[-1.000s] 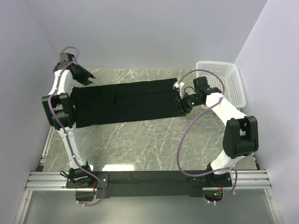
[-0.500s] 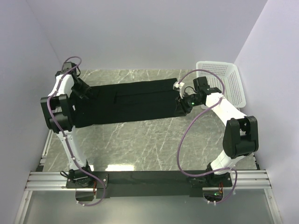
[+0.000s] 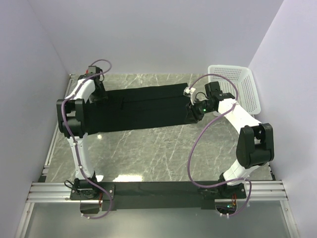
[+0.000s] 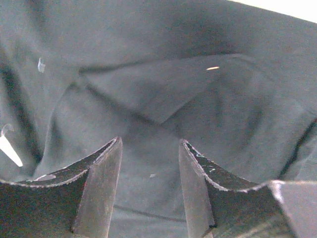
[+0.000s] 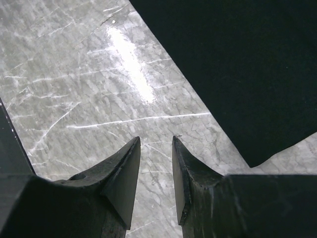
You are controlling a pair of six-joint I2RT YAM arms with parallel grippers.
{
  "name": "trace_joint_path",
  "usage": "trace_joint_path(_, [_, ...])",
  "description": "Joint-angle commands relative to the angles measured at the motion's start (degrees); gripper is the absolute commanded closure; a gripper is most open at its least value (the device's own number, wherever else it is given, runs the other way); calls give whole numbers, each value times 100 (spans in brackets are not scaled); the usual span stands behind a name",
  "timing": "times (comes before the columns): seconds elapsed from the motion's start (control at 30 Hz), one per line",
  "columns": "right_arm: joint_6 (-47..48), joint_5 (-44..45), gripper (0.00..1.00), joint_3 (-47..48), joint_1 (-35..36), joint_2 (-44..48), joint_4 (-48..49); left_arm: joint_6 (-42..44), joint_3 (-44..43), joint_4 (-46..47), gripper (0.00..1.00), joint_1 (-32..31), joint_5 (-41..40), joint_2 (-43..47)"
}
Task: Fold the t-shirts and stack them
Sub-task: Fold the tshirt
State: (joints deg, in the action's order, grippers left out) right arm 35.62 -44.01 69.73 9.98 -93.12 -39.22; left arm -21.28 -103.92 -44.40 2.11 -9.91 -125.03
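Note:
The black t-shirt (image 3: 138, 106) lies folded into a long flat strip across the back of the marble table (image 3: 158, 153). My left gripper (image 3: 97, 95) hovers over the strip's left end. In the left wrist view its jaws (image 4: 150, 144) stand open above creased dark cloth (image 4: 163, 74), with nothing between them. My right gripper (image 3: 189, 113) sits at the strip's right end. Its jaws (image 5: 156, 140) are open over bare marble, and the shirt's corner (image 5: 247, 59) lies just beyond them to the upper right, apart from the fingers.
A white perforated basket (image 3: 237, 87) stands at the back right beside the right arm. Pale walls close in the table on the left, back and right. Bare marble fills the near half of the table, in front of the shirt.
The left arm has lowered and turned its gripper above the shirt's left end, and its jaws have widened. The right arm and the shirt have not moved.

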Motion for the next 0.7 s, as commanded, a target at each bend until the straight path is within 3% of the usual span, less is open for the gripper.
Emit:
trace_joint_path(0.0, [7, -73, 61, 110, 4, 22, -94, 1204, 73, 713, 46, -332, -546, 198])
trace_joint_path(0.37, [42, -29, 61, 119, 4, 22, -138, 2048, 47, 951, 51, -510, -1275, -47])
trace_joint_path(0.67, [51, -20, 61, 163, -5, 4, -147, 2066, -50, 942, 53, -597, -1092, -241])
